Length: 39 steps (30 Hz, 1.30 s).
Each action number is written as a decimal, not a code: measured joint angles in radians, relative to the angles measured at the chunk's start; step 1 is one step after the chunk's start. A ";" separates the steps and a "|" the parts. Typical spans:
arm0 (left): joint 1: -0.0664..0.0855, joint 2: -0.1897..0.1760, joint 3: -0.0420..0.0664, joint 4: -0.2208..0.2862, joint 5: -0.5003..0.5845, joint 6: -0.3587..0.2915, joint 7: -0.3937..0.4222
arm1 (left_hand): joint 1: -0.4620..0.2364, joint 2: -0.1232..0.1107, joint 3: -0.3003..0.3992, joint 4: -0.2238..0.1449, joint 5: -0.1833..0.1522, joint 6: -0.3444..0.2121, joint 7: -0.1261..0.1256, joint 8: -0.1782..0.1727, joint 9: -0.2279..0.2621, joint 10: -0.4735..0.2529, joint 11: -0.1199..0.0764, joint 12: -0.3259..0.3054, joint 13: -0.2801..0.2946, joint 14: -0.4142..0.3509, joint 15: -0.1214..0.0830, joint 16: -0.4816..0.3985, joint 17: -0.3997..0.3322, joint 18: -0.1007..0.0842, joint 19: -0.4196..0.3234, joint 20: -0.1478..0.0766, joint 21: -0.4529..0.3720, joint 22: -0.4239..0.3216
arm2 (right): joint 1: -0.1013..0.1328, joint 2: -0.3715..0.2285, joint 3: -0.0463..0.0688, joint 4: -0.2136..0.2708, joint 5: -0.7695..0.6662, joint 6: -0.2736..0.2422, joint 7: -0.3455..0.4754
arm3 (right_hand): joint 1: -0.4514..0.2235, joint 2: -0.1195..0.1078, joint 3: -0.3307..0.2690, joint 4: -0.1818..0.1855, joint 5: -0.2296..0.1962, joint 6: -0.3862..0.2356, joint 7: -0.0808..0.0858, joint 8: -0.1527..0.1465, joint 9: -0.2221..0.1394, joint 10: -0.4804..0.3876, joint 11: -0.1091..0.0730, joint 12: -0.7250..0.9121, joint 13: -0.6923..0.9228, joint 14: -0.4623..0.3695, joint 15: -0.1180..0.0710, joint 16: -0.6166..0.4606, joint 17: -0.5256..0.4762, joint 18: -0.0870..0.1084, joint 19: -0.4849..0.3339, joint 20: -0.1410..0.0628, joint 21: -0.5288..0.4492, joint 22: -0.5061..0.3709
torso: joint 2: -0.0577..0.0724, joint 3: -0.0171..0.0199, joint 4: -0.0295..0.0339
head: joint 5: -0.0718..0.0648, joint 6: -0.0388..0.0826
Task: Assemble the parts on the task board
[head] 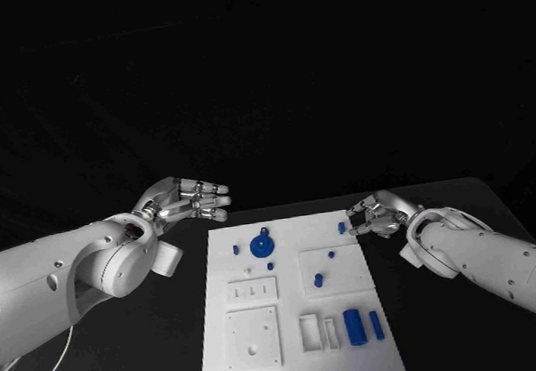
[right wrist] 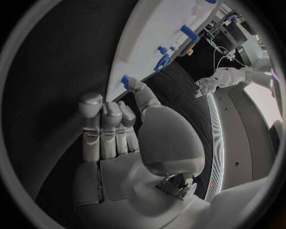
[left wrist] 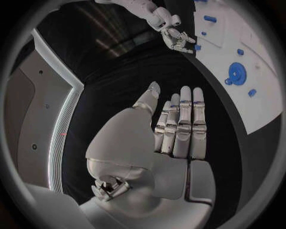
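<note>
The black table (head: pixel 132 361) carries the white task board (head: pixel 300 361) in its middle, a long plate running from the near edge toward the far side. Both white arms reach in from the sides.

The left hand (head: pixel 186 200) hovers over the bare table, just beside the far left corner of the board. Its fingers are stretched and a little apart, and it holds nothing; the left wrist view shows the flat empty palm (left wrist: pixel 178 129).

The right hand (head: pixel 377 216) is at the far right edge of the board. Its fingers are curled in, and in the right wrist view the thumb tip is right by a small blue part (right wrist: pixel 126 82) at the board's edge. This part is not pinched, but I cannot tell whether it is touched.

On the board, a blue gear (head: pixel 262 244) lies in the far left area, with smaller blue pieces around it. Two blue cylinders (head: pixel 355 324) lie side by side near the right edge, closer to the robot. One blue peg (head: pixel 318 279) stands on a square white block.
</note>
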 measured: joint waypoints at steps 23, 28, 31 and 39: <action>0.000 -0.001 0.000 0.005 -0.001 0.003 -0.004 | 0.000 0.000 0.000 0.000 0.000 0.000 0.000 0.000 0.000 -0.004 -0.004 0.000 0.000 0.000 0.000 0.000 0.000 0.000 0.000 0.000 0.000 0.000 | -0.010 0.041 0.000 -0.025 -0.008 0.001 -0.004 | -0.012 0.023 0.005 -0.001 -0.071 0.037 -0.003 0.000 0.000 0.009 0.002 0.036 0.021 0.004 0.004 0.041 0.037 0.000 0.000 0.000 0.050 0.000 | -0.001 -0.0004 -0.0004 | 0.005 -0.014; 0.000 -0.001 0.000 0.006 -0.001 0.004 -0.004 | 0.000 0.000 0.000 0.000 0.000 0.000 0.000 0.000 0.000 -0.004 -0.004 0.000 0.000 0.000 0.000 0.000 0.000 0.000 0.000 0.000 0.000 0.000 | -0.010 0.049 0.000 -0.030 -0.013 0.001 -0.007 | -0.026 0.037 0.042 -0.019 -0.100 0.050 -0.003 0.000 0.000 0.011 0.003 0.043 0.025 0.007 0.007 0.044 0.043 0.000 0.000 0.000 0.062 0.000 | -0.001 0.0008 -0.0005 | 0.007 -0.015; 0.000 -0.001 0.000 0.007 -0.001 0.005 -0.005 | 0.000 0.000 0.000 0.000 0.000 0.000 0.000 0.000 0.000 -0.004 -0.004 0.000 0.000 0.000 0.000 0.000 0.000 0.000 0.000 0.000 0.000 0.000 | -0.010 0.051 -0.001 -0.032 -0.015 0.000 -0.009 | -0.025 0.044 0.064 -0.024 -0.124 0.061 -0.004 0.000 0.000 0.011 0.004 0.043 0.028 0.010 0.005 0.045 0.045 0.000 0.000 0.000 0.064 0.000 | -0.001 0.0008 -0.0006 | 0.008 -0.015; 0.000 -0.001 0.000 0.008 -0.001 0.006 -0.006 | -0.003 -0.003 0.000 0.000 0.000 0.000 0.000 0.000 0.000 -0.004 -0.004 0.000 0.000 0.000 0.000 0.000 0.000 0.000 -0.003 0.004 0.000 0.000 | -0.010 0.056 -0.001 -0.041 -0.018 -0.002 -0.013 | -0.034 0.053 0.117 -0.026 -0.148 0.085 -0.003 0.000 0.000 0.012 0.004 0.051 0.031 0.010 0.005 0.049 0.049 0.000 0.000 0.000 0.074 0.000 | -0.001 0.0014 -0.0017 | 0.009 -0.015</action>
